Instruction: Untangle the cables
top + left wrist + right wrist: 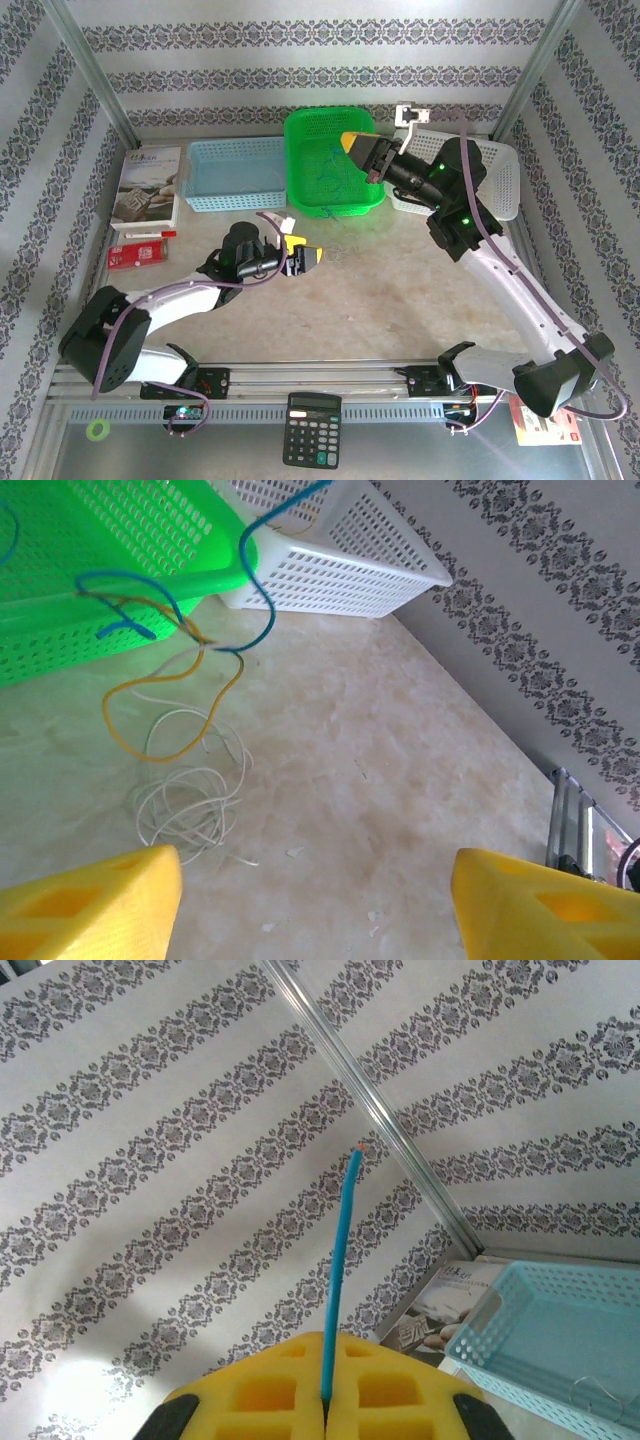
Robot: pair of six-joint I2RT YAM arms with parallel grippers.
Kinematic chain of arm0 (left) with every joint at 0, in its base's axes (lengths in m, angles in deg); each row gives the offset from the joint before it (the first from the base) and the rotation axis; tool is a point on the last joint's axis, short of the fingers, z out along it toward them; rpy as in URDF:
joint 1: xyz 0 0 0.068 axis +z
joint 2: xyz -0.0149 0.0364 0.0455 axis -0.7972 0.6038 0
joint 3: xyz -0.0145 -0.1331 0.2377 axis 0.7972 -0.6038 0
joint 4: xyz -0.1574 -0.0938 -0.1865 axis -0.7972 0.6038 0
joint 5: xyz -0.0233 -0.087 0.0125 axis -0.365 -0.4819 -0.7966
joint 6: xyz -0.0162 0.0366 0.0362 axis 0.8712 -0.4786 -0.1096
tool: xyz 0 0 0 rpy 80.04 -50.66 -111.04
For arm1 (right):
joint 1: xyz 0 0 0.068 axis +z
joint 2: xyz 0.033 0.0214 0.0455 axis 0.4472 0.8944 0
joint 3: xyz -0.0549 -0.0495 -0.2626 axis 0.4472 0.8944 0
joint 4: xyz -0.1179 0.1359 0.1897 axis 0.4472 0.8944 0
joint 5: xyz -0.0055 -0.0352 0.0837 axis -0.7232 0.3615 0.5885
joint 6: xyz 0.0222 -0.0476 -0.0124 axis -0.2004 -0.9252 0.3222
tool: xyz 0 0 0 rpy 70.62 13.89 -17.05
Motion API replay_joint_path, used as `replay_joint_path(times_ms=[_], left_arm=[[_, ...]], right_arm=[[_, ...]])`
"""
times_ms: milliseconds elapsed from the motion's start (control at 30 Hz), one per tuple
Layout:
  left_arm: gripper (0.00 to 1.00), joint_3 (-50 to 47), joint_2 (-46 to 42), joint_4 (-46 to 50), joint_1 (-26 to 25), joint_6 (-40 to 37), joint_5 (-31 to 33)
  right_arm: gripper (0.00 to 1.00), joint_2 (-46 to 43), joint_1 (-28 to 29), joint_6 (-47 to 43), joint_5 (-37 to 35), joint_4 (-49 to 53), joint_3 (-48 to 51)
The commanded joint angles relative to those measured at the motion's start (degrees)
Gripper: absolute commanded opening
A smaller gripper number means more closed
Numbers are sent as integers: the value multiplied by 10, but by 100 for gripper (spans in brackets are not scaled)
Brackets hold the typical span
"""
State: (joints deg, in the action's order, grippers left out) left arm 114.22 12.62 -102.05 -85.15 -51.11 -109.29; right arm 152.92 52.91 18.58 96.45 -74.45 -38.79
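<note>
Three cables are in question, all seen from the left wrist. The white cable (190, 800) lies coiled on the table (400, 810), ahead of the left gripper (320, 910) and toward its left finger. The yellow-tan cable (115, 725) loops just beyond the white coil, its lower bend over the coil's far edge. Its upper part meets the blue cable (262, 600) in a knot in front of the green basket (100, 560). From that knot the blue cable rises past the corner of the white basket (330, 560) and leaves the top of the view.

Left gripper: the yellow fingers (90, 900) stand wide apart, with nothing between them and no contact with any cable. The top view places this gripper (303, 250) low over the table, short of the green basket (325, 115).

Right gripper (327, 1380): jaws closed, yellow pads pressed together on the blue cable (340, 1260). A short free end stands straight up out of the seam between the pads. The top view places this gripper (362, 150) raised above the right side of the green basket. A light blue basket (560, 1330) is visible below it.
</note>
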Motion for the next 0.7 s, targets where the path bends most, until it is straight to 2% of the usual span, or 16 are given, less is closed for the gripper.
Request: replay_joint_path(times_ms=[0, 200, 433, 567, 667], left_arm=[[74, 20, -29, 84, -7, -50, 9], [81, 79, -34, 100, -7, -69, 12], [84, 157, 24, 87, -7, -88, 12], [84, 184, 61, 68, -7, -88, 9], [79, 187, 87, 41, -7, -80, 14]], right_arm=[[0, -10, -7, 5, 13, -16, 7], [0, -7, -2, 11, 21, -17, 7], [0, -9, 27, 11, 24, -14, 7], [0, -11, 48, 11, 24, -11, 2], [0, -9, 58, 16, 29, -12, -10]])
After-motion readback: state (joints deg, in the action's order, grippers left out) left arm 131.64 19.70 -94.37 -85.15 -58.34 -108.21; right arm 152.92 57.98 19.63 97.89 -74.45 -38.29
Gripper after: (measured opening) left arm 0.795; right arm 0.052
